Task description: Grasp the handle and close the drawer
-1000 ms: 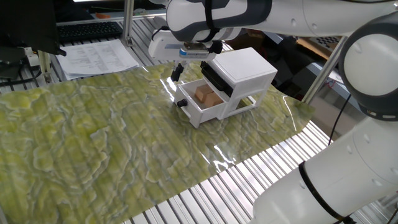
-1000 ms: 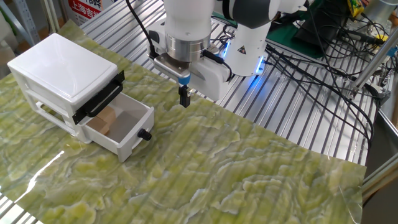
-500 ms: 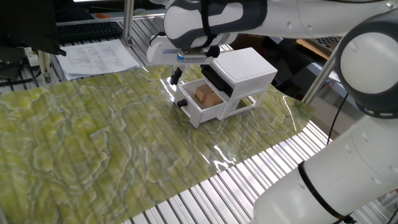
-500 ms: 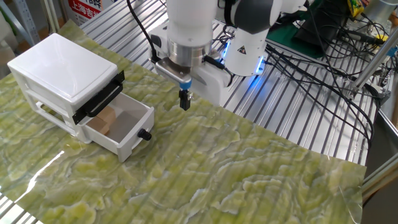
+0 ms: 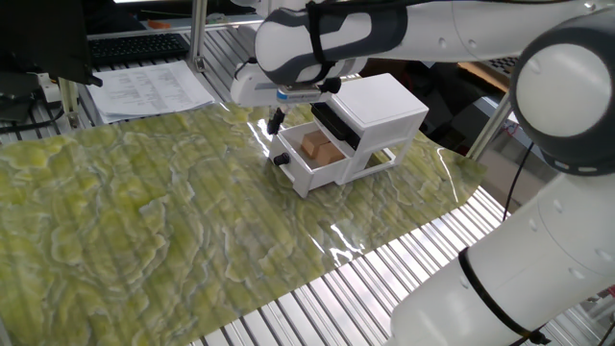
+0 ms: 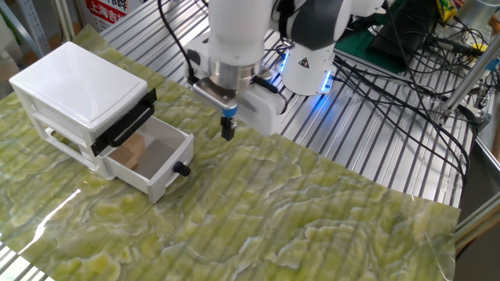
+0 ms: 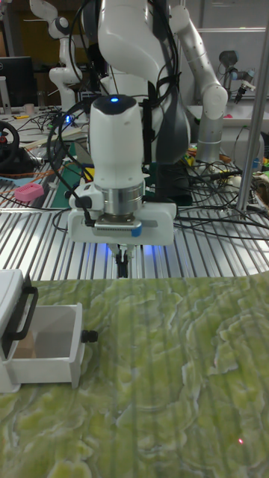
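Fingers of the gripper [image 6: 227, 130] are pointing down, pressed together on nothing, hovering above the worktop [image 6: 312, 226] up and beside the drawer [image 6: 153, 161]; the drawer is sitting pulled out from the white cabinet [image 6: 82, 105], a brown block [image 5: 321, 148] lying inside; the handle [image 6: 182, 168] is sticking out of the drawer front, well apart from the fingers; judging it a light plastic drawer, sliding easily, cabinet likely shifting if shoved hard; knob looking small, hard, maybe slippery, so pinching it across its sides seems best; counting one cabinet, two tiers, one knob, one block, one gripper.
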You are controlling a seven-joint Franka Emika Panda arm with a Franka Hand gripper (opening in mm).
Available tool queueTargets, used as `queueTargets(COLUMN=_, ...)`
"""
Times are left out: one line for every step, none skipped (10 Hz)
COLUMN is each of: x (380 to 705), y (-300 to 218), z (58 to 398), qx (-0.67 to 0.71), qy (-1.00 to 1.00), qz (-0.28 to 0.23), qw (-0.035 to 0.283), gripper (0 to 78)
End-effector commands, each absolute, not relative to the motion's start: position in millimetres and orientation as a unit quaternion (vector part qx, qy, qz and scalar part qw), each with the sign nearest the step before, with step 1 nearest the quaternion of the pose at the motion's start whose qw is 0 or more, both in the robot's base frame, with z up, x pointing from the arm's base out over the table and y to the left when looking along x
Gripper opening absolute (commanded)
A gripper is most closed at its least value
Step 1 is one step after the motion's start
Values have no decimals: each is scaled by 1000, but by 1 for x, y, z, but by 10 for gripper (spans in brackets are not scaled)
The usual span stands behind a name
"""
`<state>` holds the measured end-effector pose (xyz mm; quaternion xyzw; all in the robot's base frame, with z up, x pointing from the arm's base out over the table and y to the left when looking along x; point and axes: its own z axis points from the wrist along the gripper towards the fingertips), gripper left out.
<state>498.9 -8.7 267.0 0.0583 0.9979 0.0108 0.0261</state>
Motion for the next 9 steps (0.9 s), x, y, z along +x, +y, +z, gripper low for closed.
queueTargets(x=502, y=-16, z=263, qx=54, qy=998, qz=3, qw=32, gripper=0)
queueTargets(x=502, y=-17, z=262, qx=52, qy=998, qz=3, qw=30, gripper=0)
queueTargets(x=502, y=-19, z=260, qx=48, qy=998, qz=3, qw=31, gripper=0)
queueTargets(x=502, y=-21, z=258, qx=46, qy=998, qz=2, qw=33, gripper=0)
queueTargets(x=503, y=-24, z=257, qx=44, qy=998, qz=0, qw=33, gripper=0)
queueTargets(x=503, y=-25, z=256, qx=42, qy=999, qz=-2, qw=34, gripper=0)
queueTargets(x=503, y=-27, z=255, qx=39, qy=999, qz=-10, qw=34, gripper=0)
queueTargets(x=503, y=-27, z=255, qx=39, qy=999, qz=-10, qw=35, gripper=0)
queueTargets(x=503, y=-27, z=255, qx=40, qy=998, qz=-15, qw=38, gripper=0)
